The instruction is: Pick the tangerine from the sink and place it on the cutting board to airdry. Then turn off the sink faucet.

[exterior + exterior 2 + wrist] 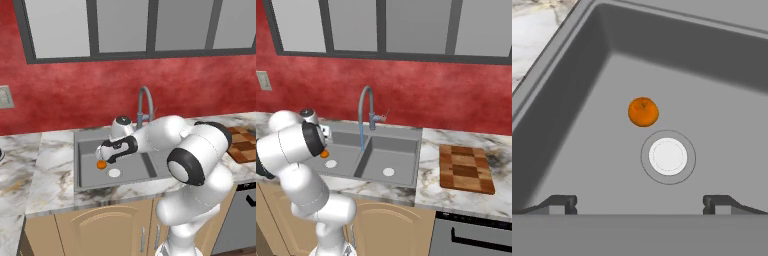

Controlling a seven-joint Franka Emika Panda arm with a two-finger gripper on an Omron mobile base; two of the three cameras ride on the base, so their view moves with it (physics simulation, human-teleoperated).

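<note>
Tangerine [643, 112] sits on the floor of the sink's [88, 172] left basin, just beside the white round drain [668, 156] and apart from it. From the left base view the fruit [101, 164] is partly covered by the hand; from the right base view most of it [324, 154] shows past the arm's dark joint.

The gripper [640, 202] hangs above that basin, pointing down into it. Jaws stand wide apart, nothing between them; both dark tips show at the bottom of the hand view, well clear of the fruit. In the left base view the hand [111, 150] is seen from the side and the fingertips are hard to make out against the grey basin.

Sink faucet [367, 116] rises behind the divider, its spout arching over it; in the left base view its base is hidden behind the arm. Water is running.

Cutting board [465, 168] lies flat on the marble worktop [428, 150] to the right of the sink, well apart from the fruit. In the left base view the board [244, 144] is cut off by the frame edge and partly blocked by the arm.
</note>
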